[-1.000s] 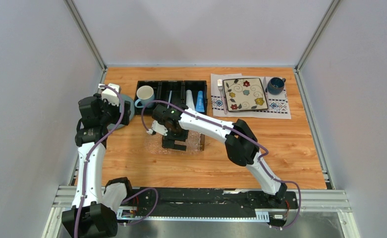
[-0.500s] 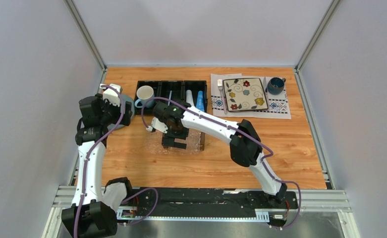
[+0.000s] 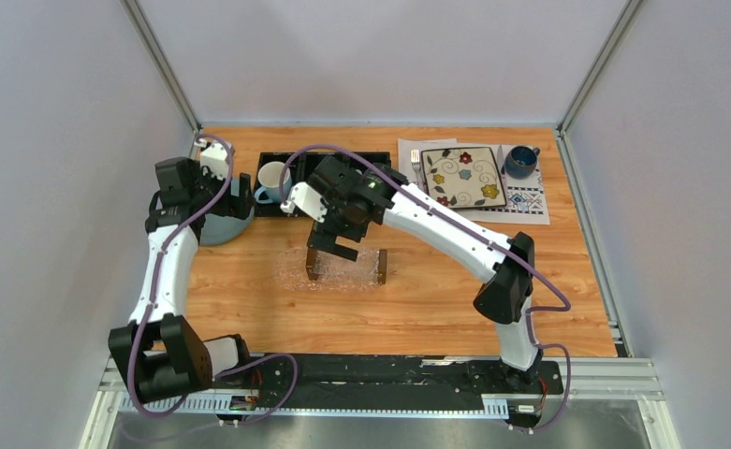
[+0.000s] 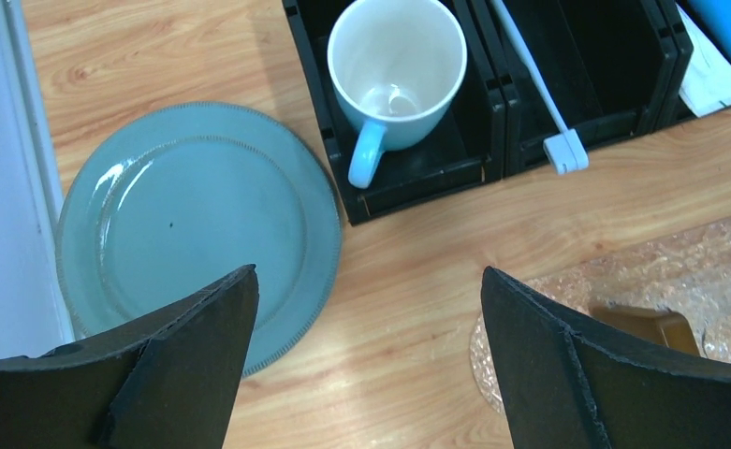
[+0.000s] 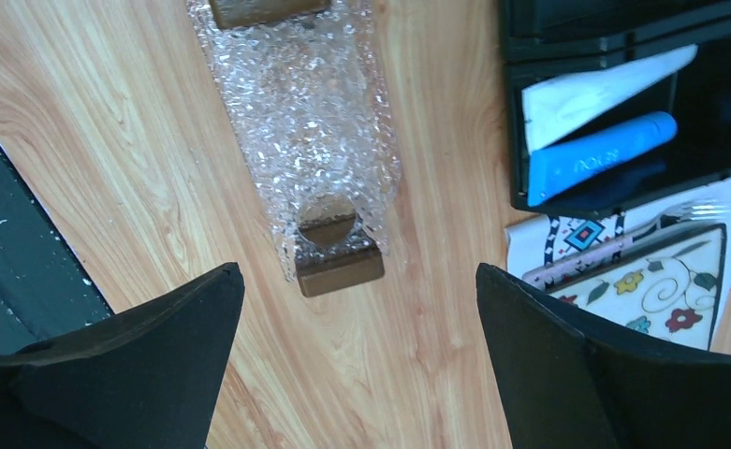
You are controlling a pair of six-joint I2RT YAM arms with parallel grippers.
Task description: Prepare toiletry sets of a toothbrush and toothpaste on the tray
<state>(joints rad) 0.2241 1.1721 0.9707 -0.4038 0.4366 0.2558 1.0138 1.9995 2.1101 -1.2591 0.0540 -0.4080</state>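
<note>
The biggest change is in the arms. The right arm has lifted off the tray [image 3: 352, 271] and swung toward the upper middle of the overhead frame. The right gripper [image 3: 331, 248] now hangs over the tray's upper-left edge, spread wide with nothing between its fingers. The left arm has stretched up the left side, and the left gripper [image 4: 369, 281] is just as wide open and empty. It sits above the blue-green plate [image 4: 193, 224], left of the black organizer [image 4: 492, 112]. With the right arm clear, the tray shows at the centre of the overhead frame, and I see nothing on it. I judge that no set is started and a first pick comes next.

The overhead view hides the organizer's middle slot behind the right wrist. The left wrist view fills that in. The toothbrush [image 4: 534, 79] lies in the middle compartment, upper right of that frame, with its head at the near wall, beside the white mug [image 4: 397, 65]. Only the right wrist view shows the blue toothpaste tube [image 5: 600, 145] plainly. It is in the end compartment at upper right, with a white tube [image 5: 605, 89] alongside.
</note>
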